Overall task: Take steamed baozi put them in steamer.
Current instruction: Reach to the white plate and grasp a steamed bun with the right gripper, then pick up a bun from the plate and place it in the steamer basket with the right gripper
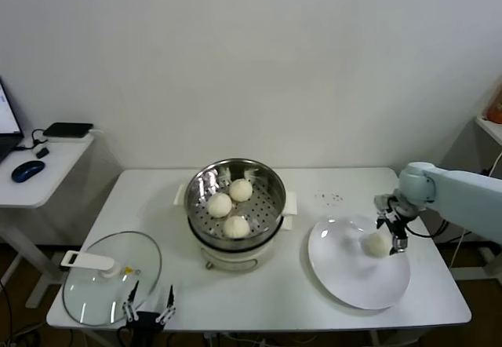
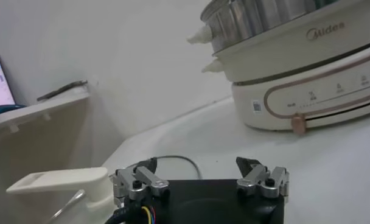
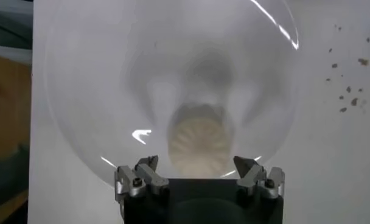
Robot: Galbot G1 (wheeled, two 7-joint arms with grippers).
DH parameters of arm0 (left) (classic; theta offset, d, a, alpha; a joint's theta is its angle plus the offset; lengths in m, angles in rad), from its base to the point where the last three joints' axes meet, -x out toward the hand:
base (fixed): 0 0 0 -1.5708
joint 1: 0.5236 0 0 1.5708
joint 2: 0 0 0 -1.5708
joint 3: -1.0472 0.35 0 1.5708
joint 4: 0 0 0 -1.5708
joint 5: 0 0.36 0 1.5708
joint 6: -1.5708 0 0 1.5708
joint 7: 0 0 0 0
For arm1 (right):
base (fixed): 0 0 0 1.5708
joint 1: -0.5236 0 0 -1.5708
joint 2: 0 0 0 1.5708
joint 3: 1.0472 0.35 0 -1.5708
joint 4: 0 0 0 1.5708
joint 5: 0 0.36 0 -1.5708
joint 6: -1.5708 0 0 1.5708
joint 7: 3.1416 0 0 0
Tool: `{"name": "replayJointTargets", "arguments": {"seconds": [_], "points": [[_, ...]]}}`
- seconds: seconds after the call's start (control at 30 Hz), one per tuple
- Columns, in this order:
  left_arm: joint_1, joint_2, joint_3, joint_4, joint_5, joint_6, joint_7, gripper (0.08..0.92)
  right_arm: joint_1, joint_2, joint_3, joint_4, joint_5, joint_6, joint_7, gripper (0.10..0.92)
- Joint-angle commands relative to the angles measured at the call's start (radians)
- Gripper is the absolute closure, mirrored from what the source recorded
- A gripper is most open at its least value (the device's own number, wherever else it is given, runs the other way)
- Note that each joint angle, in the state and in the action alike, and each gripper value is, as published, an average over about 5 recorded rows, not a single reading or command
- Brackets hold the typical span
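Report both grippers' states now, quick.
Left gripper: open, empty, parked at the table's front edge beside the lid.
Right gripper: open, around the last baozi on the plate, not closed on it.

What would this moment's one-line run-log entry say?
right gripper: open, over last baozi on plate | steamer: three baozi inside | left gripper: open, parked at table's near edge by glass lid

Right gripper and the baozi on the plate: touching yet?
Cannot tell. Right wrist view shows the open right gripper straddling the baozi; neither view shows a clear gap or contact.
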Motion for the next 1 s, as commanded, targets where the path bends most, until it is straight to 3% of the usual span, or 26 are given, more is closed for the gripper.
{"name": "replayJointTargets", "arguments": {"seconds": [0.03, 0.2, 0.4, 0.53, 0.8, 1.0], "points": [[-0.003, -0.023, 0.000, 0.003, 0.000, 0.000, -0.001, 0.177, -0.071, -0.007, 0.061, -0.030, -0.029, -0.015, 0.016, 0.203], [-0.004, -0.024, 0.000, 0.004, 0.000, 0.000, -0.001, 0.177, -0.076, -0.006, 0.065, -0.029, -0.031, -0.014, 0.020, 0.228], [-0.004, -0.025, 0.001, 0.002, 0.001, 0.000, -0.001, 0.177, -0.056, -0.013, 0.063, -0.010, -0.032, -0.016, 0.024, 0.376], [-0.003, -0.026, 0.003, -0.002, 0.001, 0.000, -0.001, 0.177, 0.015, -0.021, 0.020, 0.032, 0.006, -0.022, 0.021, 0.410], [0.001, -0.027, 0.006, -0.004, 0.007, 0.002, 0.001, 0.177, 0.434, 0.040, -0.296, 0.169, 0.279, -0.045, 0.012, 0.414], [0.001, -0.026, 0.008, -0.007, 0.007, 0.003, 0.002, 0.177, 0.670, 0.150, -0.369, 0.235, 0.515, -0.092, -0.013, 0.414]]}}
